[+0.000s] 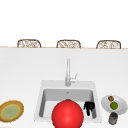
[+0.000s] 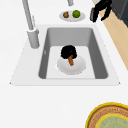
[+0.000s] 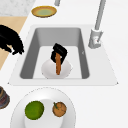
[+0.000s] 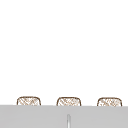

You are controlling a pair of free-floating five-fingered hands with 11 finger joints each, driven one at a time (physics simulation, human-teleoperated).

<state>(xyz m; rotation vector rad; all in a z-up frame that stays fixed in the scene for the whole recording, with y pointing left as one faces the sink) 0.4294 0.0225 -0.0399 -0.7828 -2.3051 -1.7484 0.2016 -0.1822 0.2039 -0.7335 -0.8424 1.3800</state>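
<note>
My left hand (image 2: pixel 68 51) is down in the sink (image 2: pixel 98 55), its fingers curled round the upper end of a brown stick (image 2: pixel 71 60). The stick leans on a white plate (image 2: pixel 76 68) lying on the sink floor. The right side view shows the same hand (image 3: pixel 59 51), the stick (image 3: pixel 58 66) and the plate (image 3: pixel 48 70). My right hand (image 1: pixel 89 106) floats above the sink's front right part, fingers hanging loose and holding nothing. It also appears in the left side view (image 2: pixel 100 8) and the right side view (image 3: pixel 11 40).
A large red ball (image 1: pixel 67 115) covers the sink's middle in the front view. The faucet (image 1: pixel 67 72) stands behind the basin. On the right counter are a white plate (image 1: pixel 122 102) with a lime (image 1: pixel 114 105) and a brown fruit (image 1: pixel 110 98), and a jar (image 1: pixel 113 118). A yellow-green plate (image 1: pixel 11 110) lies left.
</note>
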